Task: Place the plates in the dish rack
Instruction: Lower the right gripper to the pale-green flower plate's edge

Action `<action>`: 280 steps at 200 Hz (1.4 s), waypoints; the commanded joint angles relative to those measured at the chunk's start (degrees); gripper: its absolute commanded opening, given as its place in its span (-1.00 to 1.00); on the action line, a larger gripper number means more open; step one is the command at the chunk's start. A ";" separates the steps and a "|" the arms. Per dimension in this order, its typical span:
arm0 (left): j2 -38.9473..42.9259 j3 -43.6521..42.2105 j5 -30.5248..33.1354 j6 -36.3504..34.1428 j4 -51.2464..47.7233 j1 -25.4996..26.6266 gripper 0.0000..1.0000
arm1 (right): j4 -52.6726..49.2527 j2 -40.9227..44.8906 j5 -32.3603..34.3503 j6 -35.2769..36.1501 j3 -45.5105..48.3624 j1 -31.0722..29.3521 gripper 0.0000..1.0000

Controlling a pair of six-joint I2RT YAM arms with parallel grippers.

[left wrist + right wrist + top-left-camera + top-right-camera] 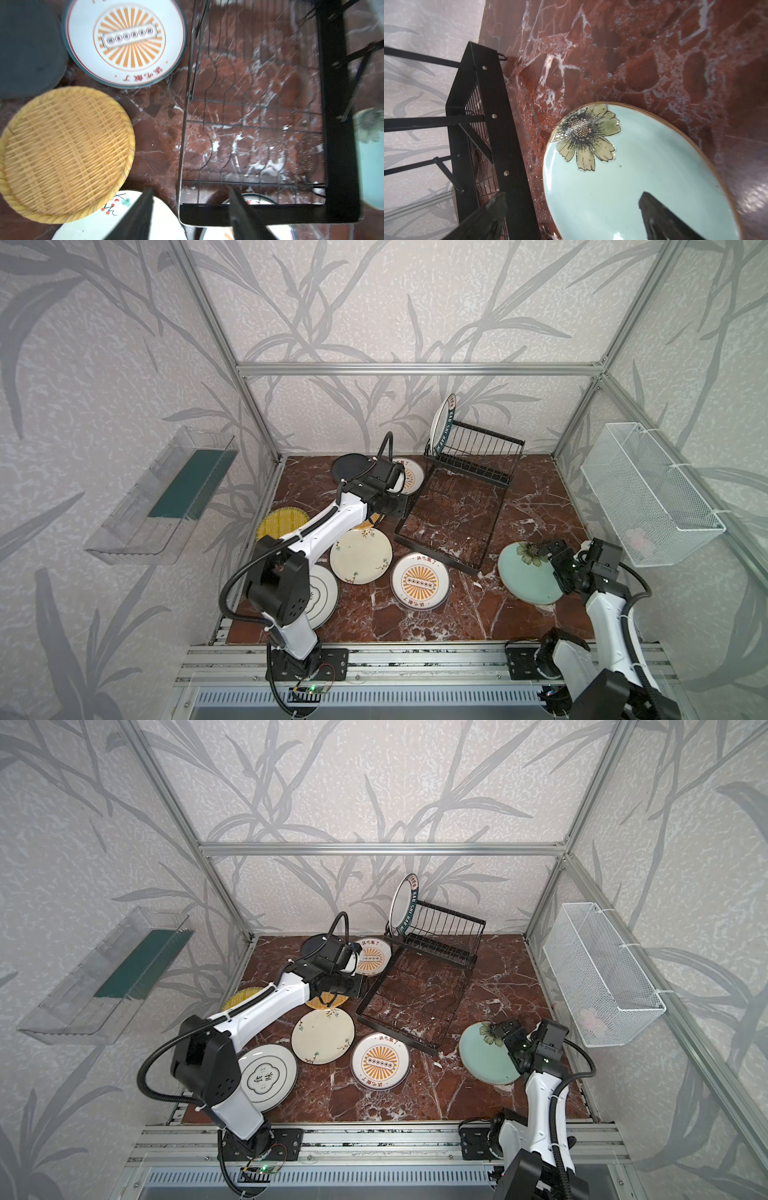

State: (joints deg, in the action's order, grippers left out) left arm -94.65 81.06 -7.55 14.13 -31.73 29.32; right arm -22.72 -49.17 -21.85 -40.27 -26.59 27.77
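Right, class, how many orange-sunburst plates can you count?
2. Back sunburst plate: left of the dish rack. Front sunburst plate: by its near corner. Others may be hidden.

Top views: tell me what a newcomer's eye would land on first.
The red marble table comes first, strewn with flat plates such as the orange-sunburst plate near the front. Next is the black dish rack at the back, with a single dark-rimmed plate standing on edge at its left end. The pale green flower plate lies at the right, beside the rack.
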 commanded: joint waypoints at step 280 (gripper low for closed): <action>23.56 -22.22 -24.61 11.32 21.77 -9.11 0.98 | -5.65 1.83 6.42 -8.33 8.67 4.94 0.87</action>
State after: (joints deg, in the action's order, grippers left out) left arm -72.47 59.46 -32.64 24.71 -11.49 20.12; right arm -30.81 -46.19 -11.66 -47.33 -19.62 33.30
